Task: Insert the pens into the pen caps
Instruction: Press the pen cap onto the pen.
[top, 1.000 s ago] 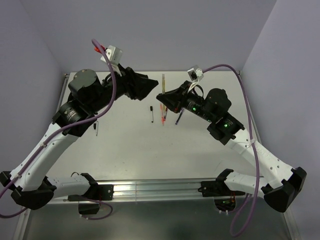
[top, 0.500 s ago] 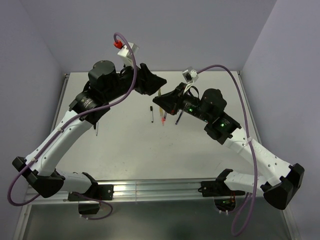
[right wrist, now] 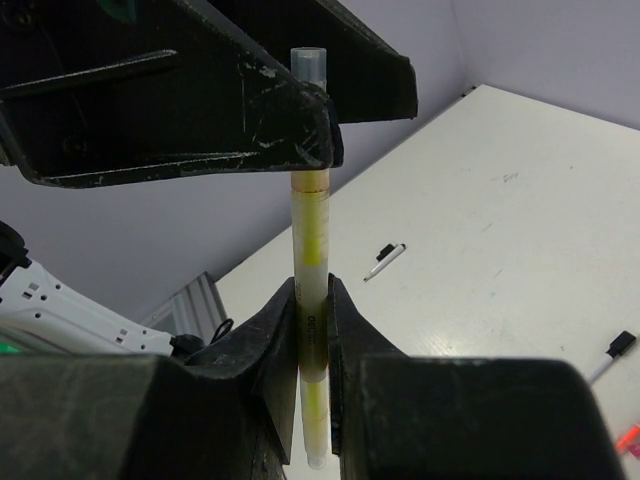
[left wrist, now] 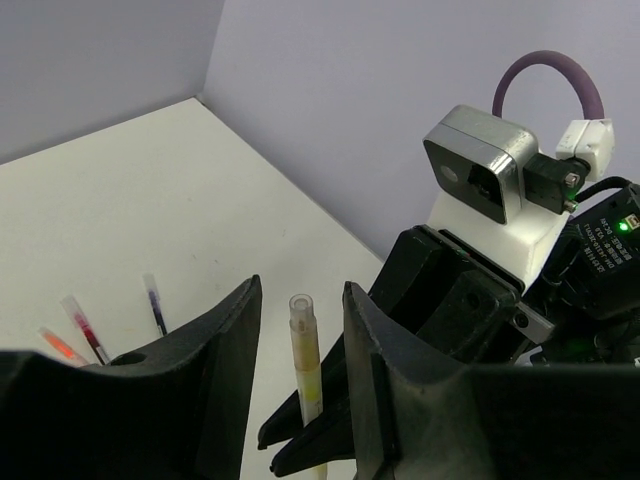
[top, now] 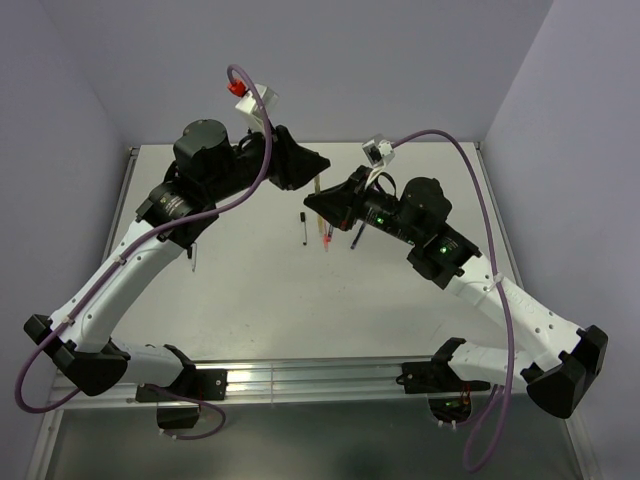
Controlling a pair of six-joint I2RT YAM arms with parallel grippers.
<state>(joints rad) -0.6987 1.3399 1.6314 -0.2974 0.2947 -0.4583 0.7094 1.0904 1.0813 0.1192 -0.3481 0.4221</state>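
**Item:** yellow pen point(right wrist: 310, 240), a slim rigid plastic stick with a clear cap point(right wrist: 308, 62) over its upper end. Whether the cap is pressed fully home cannot be told.

**Location:** held off the table point(top: 260, 300), toward 12 o'clock of the table's middle in the top view, between both grippers.

**Handling (judged):** very light, stiff and smooth, so apt to swivel or slide in a pinch. The cap is probably a push fit, so force should run along the pen's axis. Best holds are mid-barrel for the pen and squarely across the sides for the cap.

**Right gripper** point(right wrist: 311, 305)**:** fingers clamped on the lower barrel, with the pen pointing to 12 o'clock in its own view. The arm reaches in from 4 o'clock with the elbow raised.

**Left gripper** point(left wrist: 300, 292)**:** fingers apart, at 9 and 3 o'clock of the capped end, with a gap on each side and no grip. The arm enters from 8 o'clock with the wrist roughly level.

**Other stock:** white-black pen point(top: 303, 228), red and orange pens point(top: 325, 238) and purple pen point(top: 357, 236) lie loose at 6 o'clock of the grippers.
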